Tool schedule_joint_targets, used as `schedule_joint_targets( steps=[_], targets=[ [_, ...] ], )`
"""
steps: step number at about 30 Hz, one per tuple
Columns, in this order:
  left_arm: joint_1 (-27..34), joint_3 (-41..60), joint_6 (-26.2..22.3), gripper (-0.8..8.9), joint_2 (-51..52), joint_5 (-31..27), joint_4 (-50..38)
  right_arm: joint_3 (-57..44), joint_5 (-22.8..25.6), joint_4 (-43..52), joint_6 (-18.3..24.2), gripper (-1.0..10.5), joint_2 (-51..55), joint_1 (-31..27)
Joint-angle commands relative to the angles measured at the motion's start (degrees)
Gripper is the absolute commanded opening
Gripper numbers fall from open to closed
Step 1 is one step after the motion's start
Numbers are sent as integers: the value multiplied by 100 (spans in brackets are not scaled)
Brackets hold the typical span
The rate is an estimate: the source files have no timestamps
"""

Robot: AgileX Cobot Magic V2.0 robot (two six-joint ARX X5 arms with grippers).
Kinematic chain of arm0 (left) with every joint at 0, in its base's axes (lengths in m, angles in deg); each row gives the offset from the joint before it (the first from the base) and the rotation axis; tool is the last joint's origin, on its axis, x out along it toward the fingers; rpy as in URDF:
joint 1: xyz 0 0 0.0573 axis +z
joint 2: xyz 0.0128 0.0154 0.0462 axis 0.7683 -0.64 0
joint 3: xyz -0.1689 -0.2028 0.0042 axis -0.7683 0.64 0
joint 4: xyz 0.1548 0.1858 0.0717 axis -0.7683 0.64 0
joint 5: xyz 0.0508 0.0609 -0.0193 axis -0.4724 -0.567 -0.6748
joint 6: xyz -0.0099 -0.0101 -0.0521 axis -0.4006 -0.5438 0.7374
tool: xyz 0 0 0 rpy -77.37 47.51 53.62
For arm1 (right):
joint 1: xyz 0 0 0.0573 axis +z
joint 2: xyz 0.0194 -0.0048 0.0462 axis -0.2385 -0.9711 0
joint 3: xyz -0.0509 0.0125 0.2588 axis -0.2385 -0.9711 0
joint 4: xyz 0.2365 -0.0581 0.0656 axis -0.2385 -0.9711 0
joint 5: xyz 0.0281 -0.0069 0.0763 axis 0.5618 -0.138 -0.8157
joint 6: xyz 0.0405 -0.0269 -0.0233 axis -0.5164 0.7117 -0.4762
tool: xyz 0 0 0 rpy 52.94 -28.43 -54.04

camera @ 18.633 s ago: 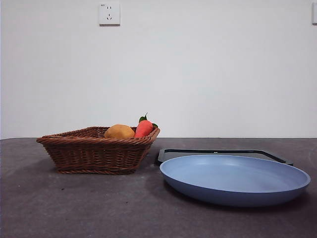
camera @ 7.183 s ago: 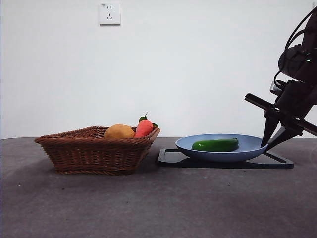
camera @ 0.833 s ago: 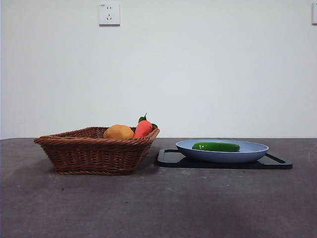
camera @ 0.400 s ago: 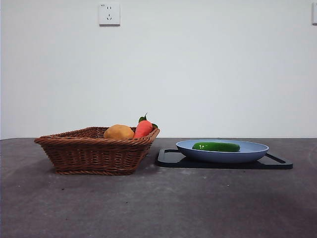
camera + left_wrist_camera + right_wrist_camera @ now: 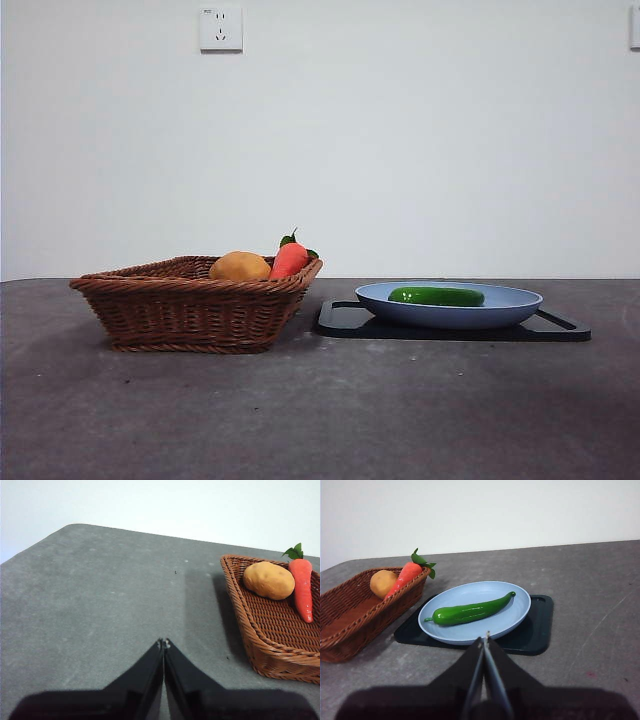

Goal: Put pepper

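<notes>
Now pepper point(image 5: 470, 612) on blue plate point(image 5: 515, 617), both grippers (left point(image 5: 163, 643), right point(image 5: 485, 639)) closed, empty

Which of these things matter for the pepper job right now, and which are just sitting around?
Part of the job:
- pepper, lying in the blue plate
- black tray under the plate
- right gripper, shut, held back from the plate

Just lying about:
- wicker basket
- carrot and potato in it
- left gripper, shut, beside the basket

The basket point(image 5: 280, 630) is cut off by the left wrist view's edge.
</notes>
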State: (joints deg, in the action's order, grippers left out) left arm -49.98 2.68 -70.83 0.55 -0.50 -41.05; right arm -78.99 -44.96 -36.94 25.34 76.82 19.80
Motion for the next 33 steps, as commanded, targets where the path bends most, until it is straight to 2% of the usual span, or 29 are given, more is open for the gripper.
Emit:
schedule_joint_targets(
  steps=[1, 6, 8, 33],
  targets=[
    [13, 61, 15, 8, 17, 4, -66, -39, 22, -57, -146, 11, 109, 13],
    [13, 61, 15, 8, 17, 4, -66, -39, 24, -463, -146, 11, 179, 13],
    [13, 61, 15, 8, 17, 4, -68, -39, 20, -656, -308, 11, 179, 13],
    [13, 61, 15, 8, 17, 4, -66, -39, 24, -557, -374, 11, 168, 13]
  ],
)
